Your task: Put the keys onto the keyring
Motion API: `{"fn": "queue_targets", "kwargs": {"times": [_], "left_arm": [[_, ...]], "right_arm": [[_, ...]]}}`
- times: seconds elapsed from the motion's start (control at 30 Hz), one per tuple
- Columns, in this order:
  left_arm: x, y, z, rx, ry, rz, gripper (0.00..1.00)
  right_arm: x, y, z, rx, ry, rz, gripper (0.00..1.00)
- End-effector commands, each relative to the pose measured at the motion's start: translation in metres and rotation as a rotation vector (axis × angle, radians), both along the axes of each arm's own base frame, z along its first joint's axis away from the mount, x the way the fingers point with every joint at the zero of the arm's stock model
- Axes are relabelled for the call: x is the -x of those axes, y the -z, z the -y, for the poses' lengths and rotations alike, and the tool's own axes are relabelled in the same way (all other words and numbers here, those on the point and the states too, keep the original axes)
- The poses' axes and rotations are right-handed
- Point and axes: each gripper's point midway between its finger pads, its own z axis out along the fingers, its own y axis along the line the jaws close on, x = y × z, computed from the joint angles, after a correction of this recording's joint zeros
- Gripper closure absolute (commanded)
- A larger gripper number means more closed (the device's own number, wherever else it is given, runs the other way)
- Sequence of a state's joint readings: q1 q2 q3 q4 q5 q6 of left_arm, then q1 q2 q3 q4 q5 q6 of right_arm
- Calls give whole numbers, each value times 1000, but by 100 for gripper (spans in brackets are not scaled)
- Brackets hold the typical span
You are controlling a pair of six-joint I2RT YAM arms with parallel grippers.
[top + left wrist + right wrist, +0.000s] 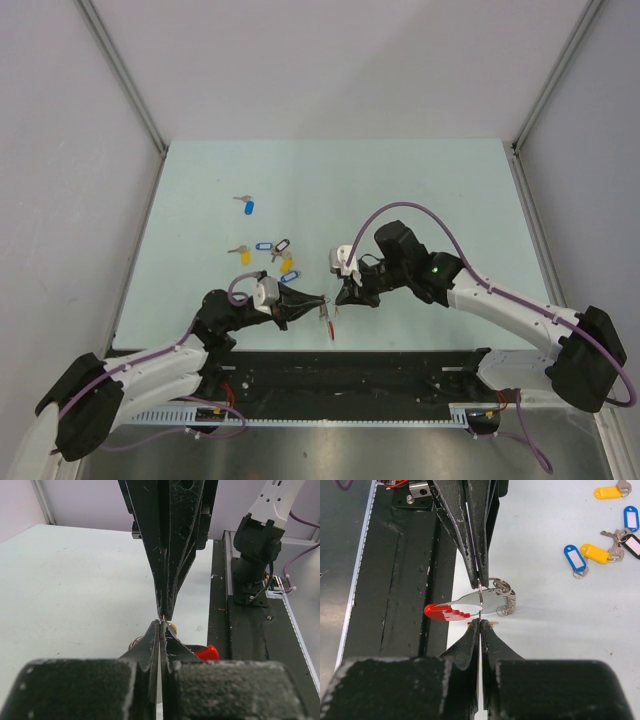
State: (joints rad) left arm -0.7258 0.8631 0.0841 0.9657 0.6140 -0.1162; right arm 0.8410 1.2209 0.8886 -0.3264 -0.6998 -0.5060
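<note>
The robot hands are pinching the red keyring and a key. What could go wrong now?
1. The left gripper seems to pinch the keyring only by thin wire at its very tips, so it could slip out.
2. It is right beside the black rail; if dropped, it might land there, harder to grab.
3. The other keys lie apart on the table and both grippers are busy, so one must let go to fetch another key.

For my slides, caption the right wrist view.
Shut right gripper pinches a key and left gripper the keyring, tip to tip; tagged keys lie aside.
</note>
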Motion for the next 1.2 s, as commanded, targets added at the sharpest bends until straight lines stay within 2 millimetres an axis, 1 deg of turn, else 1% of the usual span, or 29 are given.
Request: {"fn": "queue_targets", "kwargs": {"times": [0.0,0.13,0.33,0.83,1.17], "left_arm": [[2,-21,0,60,14,56,99],[4,-21,1,60,27,56,100],[4,-21,2,59,38,53,100],[2,-19,2,57,26,47,100],[2,-17,4,49,35,37,99]], "right_arm": [[-7,-25,-5,-55,-1,61,100],[-6,-29,-8,-77,-13,64,100],[-6,-30,-11,-87,-20,64,100],[-1,-34,-9,-99,-39,56,100],[2,-40,-10,-124,-59,63,100]]}}
